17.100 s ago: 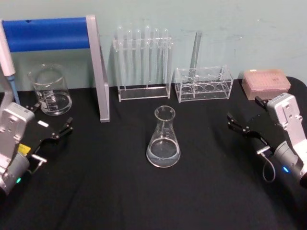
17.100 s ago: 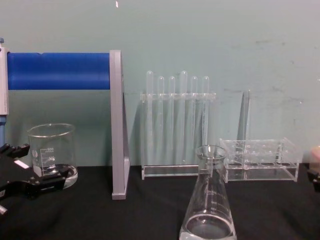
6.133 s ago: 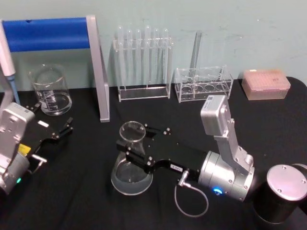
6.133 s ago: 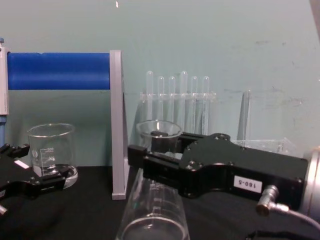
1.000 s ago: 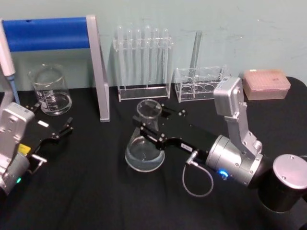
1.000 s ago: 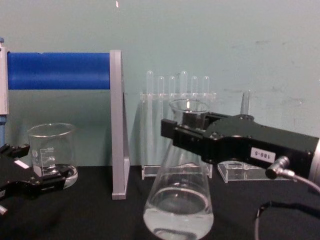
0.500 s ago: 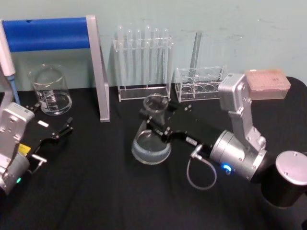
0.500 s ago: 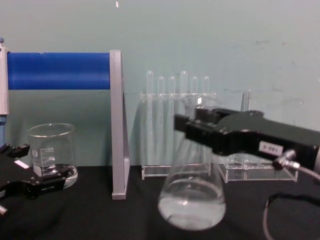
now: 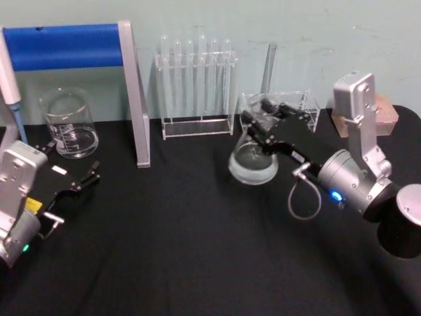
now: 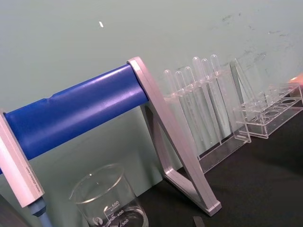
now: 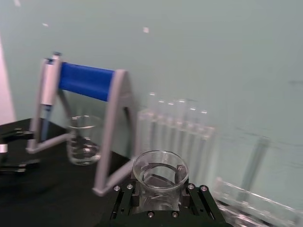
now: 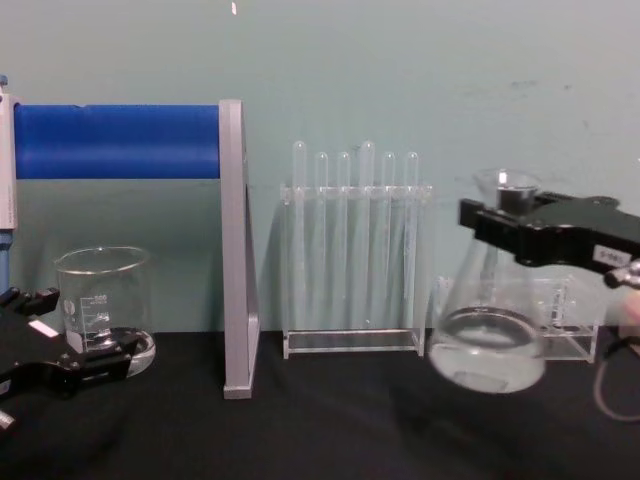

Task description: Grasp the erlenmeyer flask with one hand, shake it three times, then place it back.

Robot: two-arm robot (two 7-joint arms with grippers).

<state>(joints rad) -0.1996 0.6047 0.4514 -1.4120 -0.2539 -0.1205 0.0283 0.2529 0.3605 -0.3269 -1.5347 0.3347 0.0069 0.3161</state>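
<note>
The erlenmeyer flask (image 9: pixel 252 162) is a clear cone with a little liquid. It hangs tilted above the black table, in front of the small clear rack (image 9: pixel 279 113). My right gripper (image 9: pixel 258 127) is shut on its neck, coming in from the right. In the chest view the flask (image 12: pixel 487 345) floats clear of the table, and the black right gripper (image 12: pixel 503 218) clamps just under the rim. The right wrist view looks down on the flask rim (image 11: pixel 159 166) between the fingers (image 11: pixel 120 204). My left gripper (image 9: pixel 71 176) rests open at the left, near the beaker (image 9: pixel 69 125).
A blue-barred grey stand (image 9: pixel 135 92) is at the back left. A tall test tube rack (image 9: pixel 196 85) stands at back centre, close to the flask. A pink tip box (image 9: pixel 388 118) is at the back right, behind the right arm.
The right gripper has swung the flask to the right and toward the back, from table centre to in front of the small rack. The left arm has not moved.
</note>
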